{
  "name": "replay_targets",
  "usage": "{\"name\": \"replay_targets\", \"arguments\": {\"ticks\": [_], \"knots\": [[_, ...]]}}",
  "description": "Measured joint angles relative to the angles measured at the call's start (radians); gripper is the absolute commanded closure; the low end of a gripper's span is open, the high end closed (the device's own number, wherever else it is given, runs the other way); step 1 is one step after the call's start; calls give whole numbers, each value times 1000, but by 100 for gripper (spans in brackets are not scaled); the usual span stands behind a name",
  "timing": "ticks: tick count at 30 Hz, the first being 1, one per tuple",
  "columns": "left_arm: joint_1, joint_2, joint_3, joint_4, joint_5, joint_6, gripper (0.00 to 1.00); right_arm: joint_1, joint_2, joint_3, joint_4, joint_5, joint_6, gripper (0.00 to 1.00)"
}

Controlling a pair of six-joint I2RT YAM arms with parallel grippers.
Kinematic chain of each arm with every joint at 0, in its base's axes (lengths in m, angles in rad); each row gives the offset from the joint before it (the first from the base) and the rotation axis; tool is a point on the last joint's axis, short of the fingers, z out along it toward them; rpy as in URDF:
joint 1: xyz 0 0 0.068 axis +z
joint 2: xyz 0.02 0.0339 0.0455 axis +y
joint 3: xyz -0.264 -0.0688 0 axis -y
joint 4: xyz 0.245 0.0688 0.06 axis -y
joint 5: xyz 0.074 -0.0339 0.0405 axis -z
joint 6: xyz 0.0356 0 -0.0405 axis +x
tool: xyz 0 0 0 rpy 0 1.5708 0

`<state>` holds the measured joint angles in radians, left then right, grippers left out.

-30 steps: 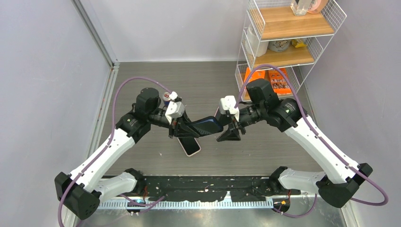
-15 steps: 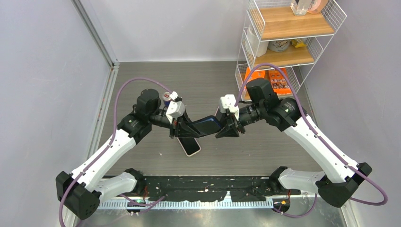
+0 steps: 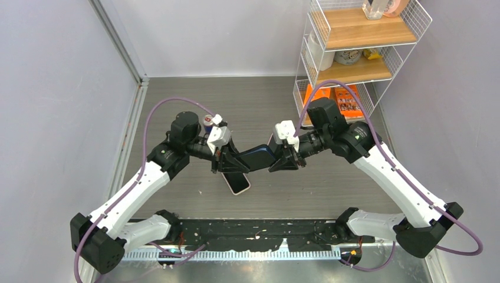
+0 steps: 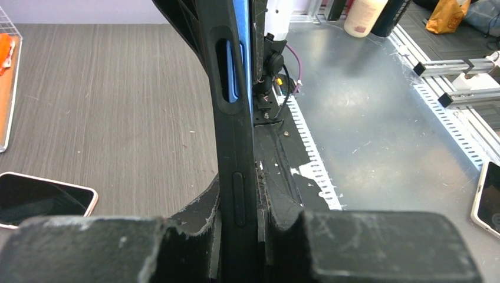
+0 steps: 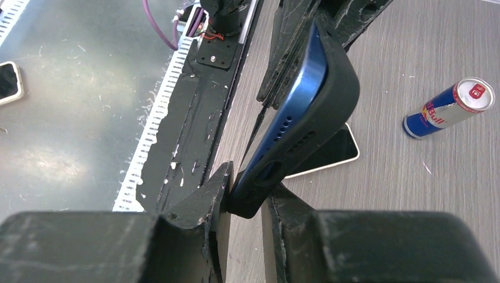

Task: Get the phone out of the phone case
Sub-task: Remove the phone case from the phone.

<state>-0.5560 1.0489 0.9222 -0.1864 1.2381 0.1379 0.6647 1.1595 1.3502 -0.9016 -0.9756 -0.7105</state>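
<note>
A blue phone (image 3: 259, 157) in a black case is held in the air between my two grippers, over the middle of the table. My left gripper (image 3: 233, 160) is shut on one end; in the left wrist view the case (image 4: 234, 118) stands edge-on between the fingers (image 4: 239, 194), with the blue phone (image 4: 239, 71) showing through a side cutout. My right gripper (image 3: 283, 160) is shut on the other end. In the right wrist view its jaws (image 5: 247, 188) pinch the case's bottom corner (image 5: 330, 106), with the blue phone edge (image 5: 301, 100) showing above.
A second phone (image 3: 237, 181) with a pale rim lies flat on the table under the held one. A Red Bull can (image 5: 451, 107) stands upright behind the left wrist. A wire shelf rack (image 3: 354, 47) stands at the back right.
My right gripper's fingers were spread wide near the case's end a second ago. They have closed on the case's corner. The left gripper has kept its hold.
</note>
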Motion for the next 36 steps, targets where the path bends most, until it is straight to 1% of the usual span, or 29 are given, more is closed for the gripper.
{"name": "replay_targets", "arguments": {"ticks": [6, 9, 12, 17, 21, 24, 36], "knots": [[-2, 0, -10, 4, 19, 5, 100, 2, 24, 30, -69, -13, -99, 94], [-8, 0, -10, -12, 23, 35, 100, 6, 40, 52, -113, -15, -157, 95], [-17, 0, 1, -79, 23, 114, 100, 15, 58, 71, -164, -14, -223, 94], [-32, 1, 70, -284, -3, 324, 100, 33, 88, 102, -226, -18, -319, 95], [-35, 1, 97, -369, -13, 424, 100, 45, 100, 118, -251, -16, -376, 94], [-37, 1, 104, -403, -16, 473, 100, 53, 109, 127, -269, -12, -406, 95], [-46, 1, 105, -433, -20, 547, 100, 67, 128, 160, -333, 13, -492, 94]]}}
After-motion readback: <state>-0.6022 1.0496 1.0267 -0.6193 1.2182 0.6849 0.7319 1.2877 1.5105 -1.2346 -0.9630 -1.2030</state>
